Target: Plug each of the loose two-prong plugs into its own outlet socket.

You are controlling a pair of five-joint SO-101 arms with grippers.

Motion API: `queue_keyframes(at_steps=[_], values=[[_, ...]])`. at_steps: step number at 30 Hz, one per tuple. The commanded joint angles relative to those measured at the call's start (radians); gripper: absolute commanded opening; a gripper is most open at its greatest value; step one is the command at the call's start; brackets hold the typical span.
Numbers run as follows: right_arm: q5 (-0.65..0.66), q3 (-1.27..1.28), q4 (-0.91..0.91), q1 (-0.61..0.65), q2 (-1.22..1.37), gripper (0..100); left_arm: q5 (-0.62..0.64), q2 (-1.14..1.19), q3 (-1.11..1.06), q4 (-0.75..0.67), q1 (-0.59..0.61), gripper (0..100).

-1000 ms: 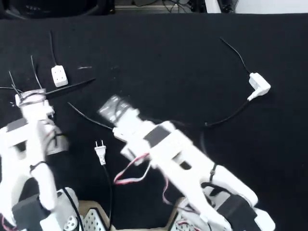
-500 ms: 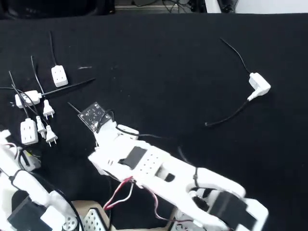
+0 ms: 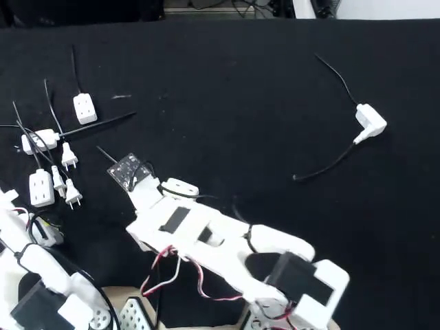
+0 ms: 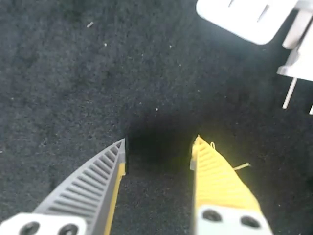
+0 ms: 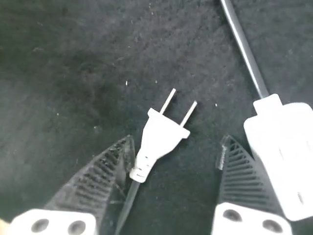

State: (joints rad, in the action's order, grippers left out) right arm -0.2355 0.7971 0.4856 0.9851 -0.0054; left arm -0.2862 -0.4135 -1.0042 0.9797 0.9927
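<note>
Black table [image 3: 261, 82] carries everything. The right arm [image 3: 206, 234] lies diagonally across the middle of it, from the near edge toward the left cluster. It sits low, which suits a top-down pick.

The right gripper [image 5: 177, 144] is released. Its jaws are spread either side of a white two-prong plug [image 5: 161, 129] lying flat, prongs pointing away from the wrist and cord trailing back between the fingers. Not grasped yet, by the look of it, only bracketed.

Obstruction: a white cord-end block [image 5: 283, 147] sits just beside one finger. It is probably a socket, but I can't confirm. Closing could nudge or pinch it.

The left arm [image 3: 27, 275] is parked at the near-left corner. The left gripper [image 4: 159, 147] is also released, with nothing between the jaws and bare table under it. A nearby socket [image 4: 249, 17] and a loose plug [image 4: 301, 63] lie just ahead of its tips, so it is staged near its own work.

Left cluster, all unmated:
- upper socket [image 3: 84, 108]
- middle socket [image 3: 38, 141]
- lower socket [image 3: 41, 189]
- three plugs [image 3: 69, 157], prongs free
- thin black cords crossing over the group, so there is a snag risk when lifting

A socket with a plug [image 3: 371, 122] in it sits well apart on the far right, one cord curling toward the centre.

Judgement: early stage, only one plug plugged in.
</note>
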Motion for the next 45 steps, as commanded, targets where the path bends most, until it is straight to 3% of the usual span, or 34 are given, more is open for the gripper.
queue_keyframes(at_steps=[1, 6, 10, 14, 17, 23, 28, 32, 36, 41, 45], values=[[-0.009, -0.147, 0.084, 0.017, 0.048, 26.1, 0.011, -0.028, 0.004, -0.003, 0.007, 22], [-0.009, -0.308, 0.247, 0.017, 0.196, 23.7, 0.009, -0.028, 0.004, -0.002, 0.015, 22], [0.000, -0.377, 0.330, 0.012, 0.277, 0.3, 0.008, -0.029, 0.004, -0.002, 0.015, 22], [0.009, -0.384, 0.391, 0.011, 0.231, 0.9, 0.008, -0.029, 0.004, -0.002, 0.015, 22], [0.121, -0.377, 0.439, 0.011, 0.139, 1.0, 0.008, -0.029, 0.004, -0.003, 0.005, 22], [0.474, -0.329, 0.598, -0.003, -0.127, 1.1, 0.008, -0.029, 0.004, -0.002, 0.004, 22], [0.671, -0.320, 0.746, -0.199, -0.335, 1.1, 0.008, -0.029, 0.004, -0.002, 0.004, 22], [0.733, -0.320, 0.781, -0.460, -0.403, 1.1, 0.008, -0.028, 0.005, -0.002, -0.001, 22], [0.741, -0.309, 0.752, -0.663, -0.355, 1.5, 0.017, -0.029, 0.022, 0.028, -0.094, 22], [0.747, -0.196, 0.617, -0.726, -0.209, 1.5, 0.137, -0.029, 0.142, 0.178, -0.305, 22], [0.743, -0.077, 0.439, -0.730, -0.130, 1.5, 0.206, -0.029, 0.180, 0.193, -0.478, 22]])
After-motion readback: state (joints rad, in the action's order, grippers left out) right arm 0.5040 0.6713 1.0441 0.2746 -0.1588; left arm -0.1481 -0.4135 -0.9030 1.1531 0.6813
